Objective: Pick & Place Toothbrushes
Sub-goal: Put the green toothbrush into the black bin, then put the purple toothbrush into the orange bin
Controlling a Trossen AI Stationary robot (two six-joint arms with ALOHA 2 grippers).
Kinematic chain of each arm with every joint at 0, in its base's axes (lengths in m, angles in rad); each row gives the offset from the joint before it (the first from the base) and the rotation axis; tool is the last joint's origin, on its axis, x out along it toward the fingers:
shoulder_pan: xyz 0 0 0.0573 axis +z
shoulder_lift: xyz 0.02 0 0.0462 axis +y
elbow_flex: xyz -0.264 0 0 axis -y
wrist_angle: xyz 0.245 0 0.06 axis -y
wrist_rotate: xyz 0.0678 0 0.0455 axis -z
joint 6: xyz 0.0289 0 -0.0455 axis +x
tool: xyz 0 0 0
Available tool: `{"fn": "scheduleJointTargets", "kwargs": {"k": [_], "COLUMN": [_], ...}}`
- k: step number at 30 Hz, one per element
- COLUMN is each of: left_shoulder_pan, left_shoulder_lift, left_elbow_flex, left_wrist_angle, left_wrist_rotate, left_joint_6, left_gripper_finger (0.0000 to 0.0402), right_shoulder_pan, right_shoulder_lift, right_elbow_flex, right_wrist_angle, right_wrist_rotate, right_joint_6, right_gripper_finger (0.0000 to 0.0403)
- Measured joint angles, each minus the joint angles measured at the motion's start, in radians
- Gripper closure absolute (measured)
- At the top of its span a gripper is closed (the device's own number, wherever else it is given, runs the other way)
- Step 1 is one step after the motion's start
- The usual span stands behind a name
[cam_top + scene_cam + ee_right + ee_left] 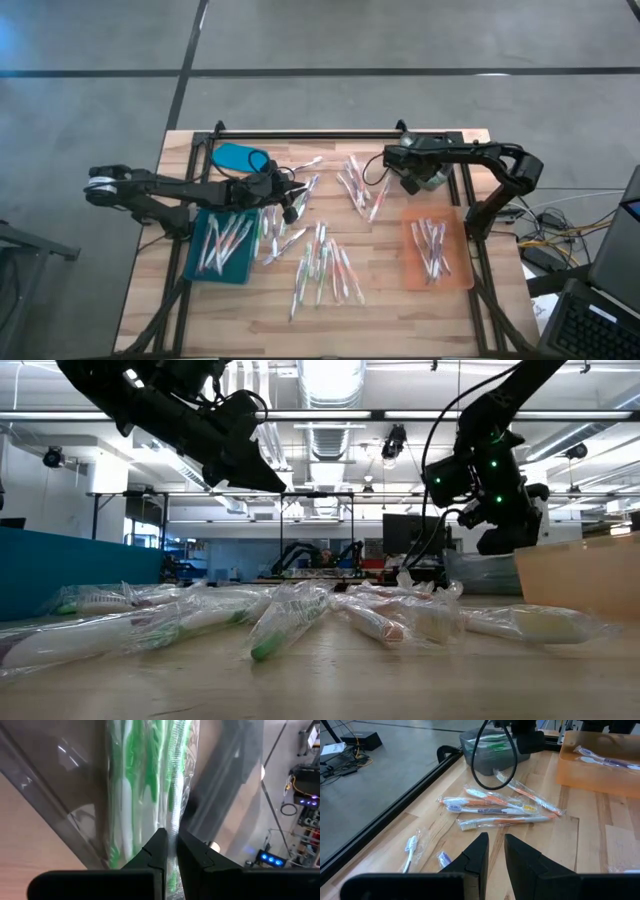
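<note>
Table point(400, 310) of pale wood planks fills the lower middle of my overhead feed, with both arms reaching inward from its two sides. My left arm stretches level from the left edge across the teal tray point(200, 268), and its left gripper point(291, 207) hangs above the boards just past that tray's inner side; through its wrist camera I see the fingers point(476, 854) a narrow gap apart, holding nothing, pointing toward a small cluster of wrapped brushes. My right arm folds at the far right corner and runs back along the rear of the table, putting the right gripper point(412, 181) over the clear grey bin point(432, 178). Its fingers point(159, 849) are pinched on the clear wrapper of a green toothbrush point(172, 780) that stands in that bin beside other green ones.

The orange tray point(437, 255) on the right holds several brushes, and the teal tray holds a handful as well. A blue lid point(240, 157) lies behind the teal tray.

The loose toothbrushes point(325, 265) lie scattered over the middle of the table in crinkled clear sleeves: pale handles with green, orange or pink parts, most lying flat and overlapping at angles. Another bunch point(360, 188) sits just left of the grey bin.
</note>
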Motion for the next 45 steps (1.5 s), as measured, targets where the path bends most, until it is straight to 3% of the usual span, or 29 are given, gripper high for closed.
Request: {"fn": "scheduleJointTargets", "kwargs": {"k": [7,30,45], "left_shoulder_pan": [-0.001,0.000,0.000], "left_shoulder_lift": [0.000,0.000,0.000], "left_elbow_flex": [0.000,0.000,0.000], "left_wrist_angle": [0.000,0.000,0.000], "left_wrist_rotate": [0.000,0.000,-0.001], "left_joint_6": [0.000,0.001,0.007], "left_gripper_finger": [0.0335,0.0335,0.0335], "right_shoulder_pan": [-0.007,-0.006,-0.006], "right_shoulder_lift": [0.000,-0.011,-0.019], "right_elbow_flex": [-0.012,-0.007,0.123], "right_wrist_angle": [0.024,0.024,-0.128], "right_wrist_rotate": [0.001,0.004,0.004], "right_joint_6": [-0.003,-0.010,-0.021], "right_gripper_finger": [0.0372,0.0254,0.0214]}}
